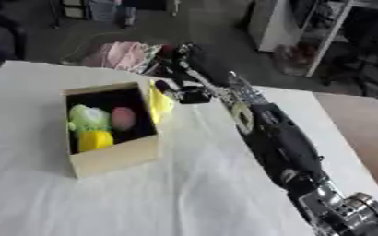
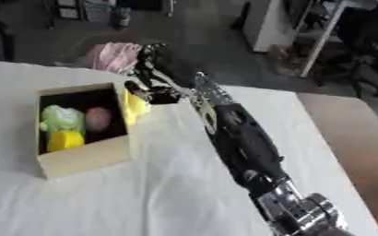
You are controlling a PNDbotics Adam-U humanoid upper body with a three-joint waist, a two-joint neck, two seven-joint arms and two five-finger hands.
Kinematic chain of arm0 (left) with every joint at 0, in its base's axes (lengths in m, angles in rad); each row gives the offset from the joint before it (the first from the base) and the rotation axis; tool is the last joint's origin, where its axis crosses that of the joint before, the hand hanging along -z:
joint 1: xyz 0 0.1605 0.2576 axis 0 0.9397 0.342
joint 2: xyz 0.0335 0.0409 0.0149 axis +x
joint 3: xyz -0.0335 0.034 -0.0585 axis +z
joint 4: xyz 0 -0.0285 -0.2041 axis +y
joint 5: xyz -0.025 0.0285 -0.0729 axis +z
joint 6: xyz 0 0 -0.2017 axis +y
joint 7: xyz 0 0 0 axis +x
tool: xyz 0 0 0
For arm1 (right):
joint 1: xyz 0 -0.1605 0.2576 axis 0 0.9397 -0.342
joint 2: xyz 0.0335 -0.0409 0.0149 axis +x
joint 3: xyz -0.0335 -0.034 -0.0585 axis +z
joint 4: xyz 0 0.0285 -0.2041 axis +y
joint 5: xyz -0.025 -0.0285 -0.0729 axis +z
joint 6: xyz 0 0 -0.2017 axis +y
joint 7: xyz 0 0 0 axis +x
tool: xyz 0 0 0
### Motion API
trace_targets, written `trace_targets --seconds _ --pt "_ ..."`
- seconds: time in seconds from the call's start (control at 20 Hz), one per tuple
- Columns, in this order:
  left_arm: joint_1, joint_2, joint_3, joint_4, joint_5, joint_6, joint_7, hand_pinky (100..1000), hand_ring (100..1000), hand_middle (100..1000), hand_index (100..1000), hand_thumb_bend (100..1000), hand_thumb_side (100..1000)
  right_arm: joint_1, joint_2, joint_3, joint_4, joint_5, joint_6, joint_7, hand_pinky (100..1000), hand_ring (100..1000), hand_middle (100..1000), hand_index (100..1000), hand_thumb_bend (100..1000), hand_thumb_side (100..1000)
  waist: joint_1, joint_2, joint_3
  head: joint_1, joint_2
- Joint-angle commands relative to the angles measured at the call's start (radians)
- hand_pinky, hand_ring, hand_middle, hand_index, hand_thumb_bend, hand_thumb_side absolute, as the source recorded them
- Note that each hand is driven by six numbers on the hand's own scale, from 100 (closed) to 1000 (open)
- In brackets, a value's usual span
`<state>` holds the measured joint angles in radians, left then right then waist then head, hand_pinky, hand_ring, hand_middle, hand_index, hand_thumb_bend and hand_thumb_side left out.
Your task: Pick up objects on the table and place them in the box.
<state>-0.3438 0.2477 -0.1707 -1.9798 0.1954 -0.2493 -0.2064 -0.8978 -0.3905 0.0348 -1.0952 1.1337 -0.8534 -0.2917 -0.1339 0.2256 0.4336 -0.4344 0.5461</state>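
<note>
A tan cardboard box (image 1: pixel 115 159) stands open on the white table (image 1: pixel 192 198). Inside it lie a light green thing (image 1: pixel 87 117), a pink roundish thing (image 1: pixel 123 118) and a yellow thing (image 1: pixel 95 139). My right arm reaches in from the lower right, up across the table. Its hand (image 1: pixel 184 91) is at the box's right wall with fingers curled on a yellow object (image 1: pixel 160 102). That object is just outside the wall. What it is cannot be made out. My left hand shows in neither view.
Beyond the table's far edge a pink bundle (image 2: pixel 111 55) lies on the floor. White shelving (image 1: pixel 305 32) stands at the back right. The table's right edge (image 1: pixel 345 138) runs close along my right arm.
</note>
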Motion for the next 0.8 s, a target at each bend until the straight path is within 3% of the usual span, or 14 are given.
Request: trace_targets --seconds 0.05,0.2,0.35,0.45,0.6,0.7,0.8 --pt "-0.021 0.022 0.013 -0.02 0.022 -0.004 0.006 714 680 564 734 100 603 -0.02 0.004 0.027 -0.036 -0.002 -0.048 0.015 264 295 100 189 198 116 -0.008 -0.037 0.006 -0.009 0.002" --pt "-0.025 0.023 0.016 -0.02 0.031 -0.003 0.006 700 679 564 734 100 600 -0.013 0.013 0.066 -0.066 -0.009 -0.053 0.033 269 296 100 194 175 123 -0.013 -0.04 0.011 -0.009 0.0" --pt "-0.024 0.023 0.017 -0.02 0.033 -0.001 0.004 719 680 564 734 100 600 -0.006 0.013 0.066 -0.071 -0.022 -0.053 0.048 272 298 100 204 112 100 -0.014 -0.04 0.008 -0.006 -0.003" --pt "-0.021 0.023 0.017 -0.02 0.03 0.001 0.004 723 681 564 734 100 600 -0.003 0.012 0.058 -0.067 -0.043 -0.054 0.056 304 336 108 281 100 100 -0.013 -0.039 0.003 -0.005 -0.003" --pt "-0.018 0.022 0.017 -0.02 0.023 0.001 0.003 727 682 564 734 100 602 0.002 0.007 0.038 -0.057 -0.096 -0.054 0.081 450 457 399 533 100 100 -0.01 -0.036 -0.006 -0.003 -0.001" --pt "-0.015 0.021 0.019 -0.02 0.018 0.002 0.004 730 683 564 735 100 602 0.007 0.001 0.018 -0.044 -0.139 -0.054 0.108 557 532 547 740 100 100 -0.007 -0.034 -0.012 -0.003 -0.001" --pt "-0.01 0.021 0.018 -0.02 0.011 0.005 0.003 731 684 564 735 100 603 0.01 -0.006 -0.009 -0.02 -0.184 -0.054 0.143 625 590 654 845 100 100 -0.005 -0.032 -0.02 -0.003 0.001"
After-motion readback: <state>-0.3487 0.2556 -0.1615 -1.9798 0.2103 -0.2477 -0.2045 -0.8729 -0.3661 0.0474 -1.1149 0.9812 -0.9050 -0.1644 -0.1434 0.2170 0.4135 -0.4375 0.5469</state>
